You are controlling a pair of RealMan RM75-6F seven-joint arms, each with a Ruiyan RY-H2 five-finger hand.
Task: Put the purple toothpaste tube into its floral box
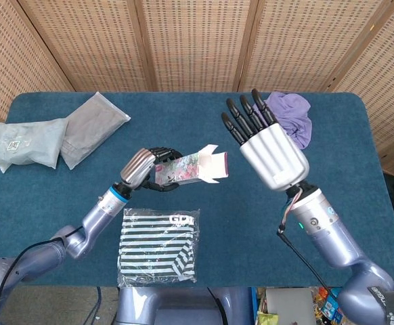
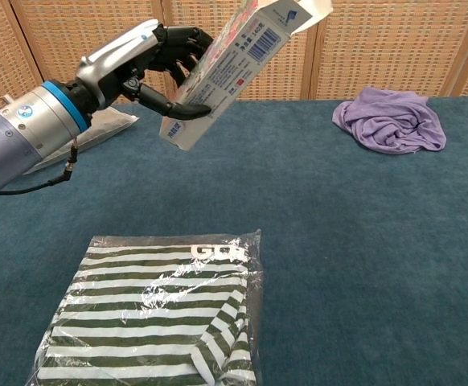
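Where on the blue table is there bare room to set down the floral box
The widest bare patch of the blue table lies right of the striped packaged shirt and in front of the crumpled purple cloth. The far middle is bare too. The far-left corner is crowded by two grey plastic bags.

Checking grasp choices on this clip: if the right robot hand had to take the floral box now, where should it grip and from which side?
Probably mid-length of the floral box, just right of the left robot hand, which holds its lower end. The open-flapped end tilts up toward the right robot hand, so approach from there, pinching the long side faces and sparing the flaps.
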